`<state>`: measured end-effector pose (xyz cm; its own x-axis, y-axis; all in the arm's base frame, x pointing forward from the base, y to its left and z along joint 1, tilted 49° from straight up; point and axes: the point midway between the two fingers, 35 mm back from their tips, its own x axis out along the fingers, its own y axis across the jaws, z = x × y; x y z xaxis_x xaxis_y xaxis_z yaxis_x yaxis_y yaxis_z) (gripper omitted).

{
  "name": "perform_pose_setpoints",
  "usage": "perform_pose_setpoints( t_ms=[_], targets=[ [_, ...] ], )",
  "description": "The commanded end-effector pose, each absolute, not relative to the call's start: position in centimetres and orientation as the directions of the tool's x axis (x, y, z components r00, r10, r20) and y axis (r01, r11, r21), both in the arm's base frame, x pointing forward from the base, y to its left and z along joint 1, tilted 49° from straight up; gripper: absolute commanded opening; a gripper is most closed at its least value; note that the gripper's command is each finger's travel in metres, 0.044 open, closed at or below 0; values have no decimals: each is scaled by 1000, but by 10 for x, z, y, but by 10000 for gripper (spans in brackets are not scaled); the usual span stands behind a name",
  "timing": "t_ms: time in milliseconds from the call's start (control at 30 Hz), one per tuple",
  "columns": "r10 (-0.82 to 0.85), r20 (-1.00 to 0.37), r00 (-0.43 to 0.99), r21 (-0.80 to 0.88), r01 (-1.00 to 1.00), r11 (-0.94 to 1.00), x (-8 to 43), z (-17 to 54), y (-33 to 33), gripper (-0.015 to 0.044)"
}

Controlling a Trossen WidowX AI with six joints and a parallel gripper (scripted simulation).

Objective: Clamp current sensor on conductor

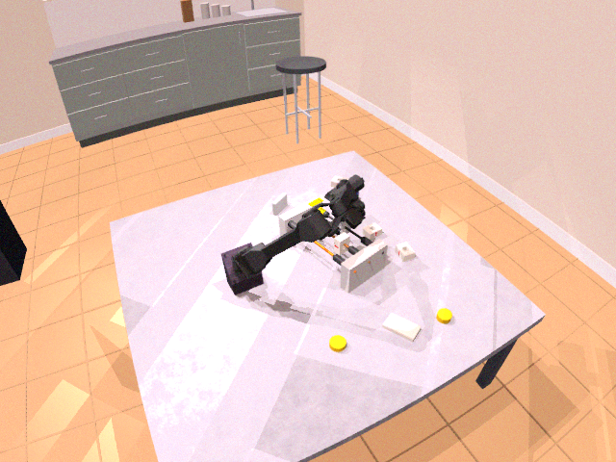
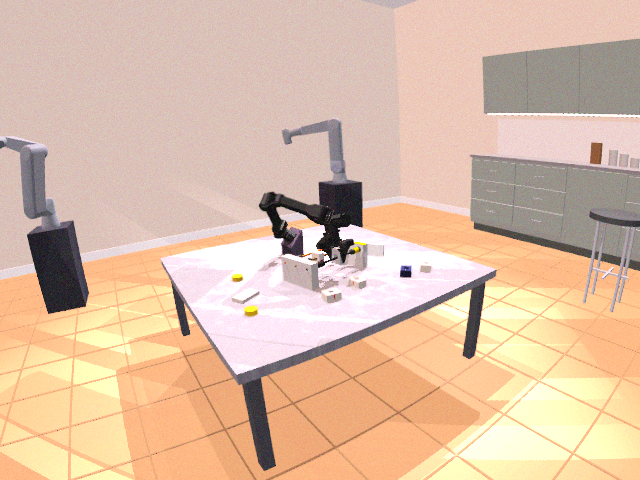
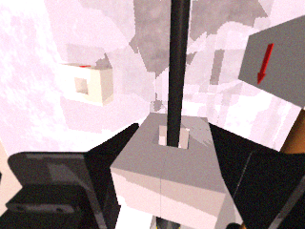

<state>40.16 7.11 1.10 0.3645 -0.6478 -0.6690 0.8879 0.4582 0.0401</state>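
The pale split-core sensor (image 3: 143,159) is round a black conductor (image 3: 177,62) (image 1: 355,233), which passes through its square window. Its two halves meet, with only a faint seam between them. My gripper (image 3: 171,127) is shut on it, one black finger on each side. In the top and exterior views the arm hides most of the sensor. No arrow shows on its visible faces, and no LOAD lettering is readable, so its direction and the latch cannot be told.
Another sensor (image 3: 281,57) (image 1: 341,243) with a red arrow sits beside the orange conductor. A white end wall (image 1: 364,266) (image 2: 300,271) carries the conductors' near ends. Loose blocks (image 1: 372,230) (image 1: 405,251) (image 2: 405,271), yellow discs (image 1: 338,343) (image 1: 444,316) and a flat white slab (image 1: 401,326) lie around.
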Motion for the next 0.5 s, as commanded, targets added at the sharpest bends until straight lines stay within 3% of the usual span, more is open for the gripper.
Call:
perform_pose_setpoints(
  t_ms=[0, 367, 467],
  targets=[
    [-647, -669, 365, 38, 887, 461, 402, 10, 71, 0],
    [-648, -668, 364, 39, 888, 458, 404, 1, 60, 0],
    [-648, -668, 365, 46, 890, 453, 404, 4, 61, 79]
  ],
)
